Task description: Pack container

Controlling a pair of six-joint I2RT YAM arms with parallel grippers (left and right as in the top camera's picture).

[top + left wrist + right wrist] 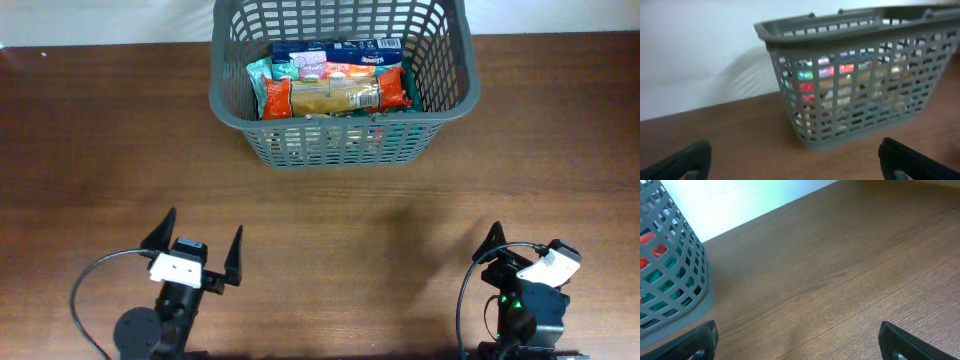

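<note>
**Packed basket at twelve, both grippers gaping**

Seen from overhead, the container [340,146] is standing at 12 o'clock on the wooden table [330,215] and holding snack packets. An orange-red packet [335,96] is lying across the front. A blue packet [335,48] is sitting behind it toward 12 o'clock, and a teal packet [260,72] is showing at its 9 o'clock end. The left gripper [205,224] is sitting at 7 o'clock and the right gripper [522,240] at 5 o'clock. Both are well apart from the container, with jaws spread wide and gripping nothing.

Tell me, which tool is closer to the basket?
Left. The left tool sits near the basket, just off its front corner; the right tool is farther out to the other side.
</note>
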